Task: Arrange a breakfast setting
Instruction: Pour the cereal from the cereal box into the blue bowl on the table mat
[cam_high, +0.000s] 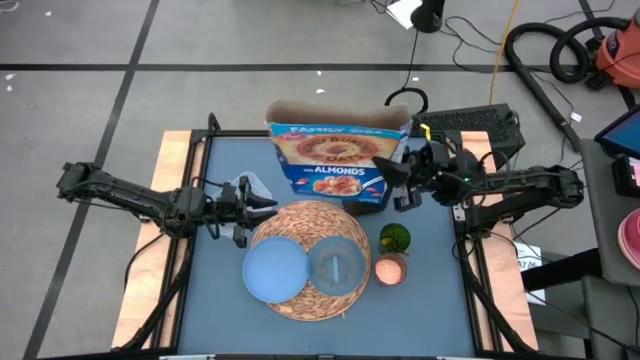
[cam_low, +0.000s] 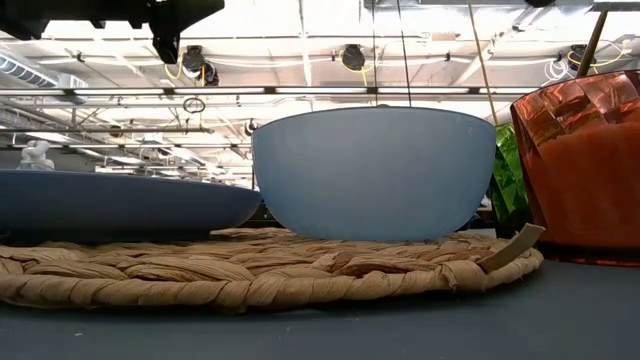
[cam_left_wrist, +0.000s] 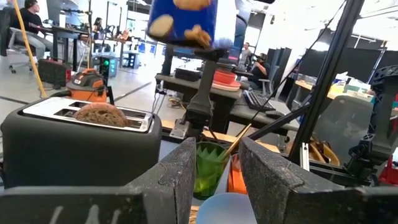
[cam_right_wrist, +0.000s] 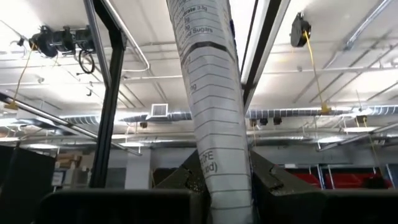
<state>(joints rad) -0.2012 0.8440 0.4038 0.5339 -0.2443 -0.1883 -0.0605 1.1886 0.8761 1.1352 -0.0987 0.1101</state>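
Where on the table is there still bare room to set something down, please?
The table is bare along its near-left, beside the woven mat, and at the near-right past the orange cup. It is crowded around the cereal box, green cup and toaster.
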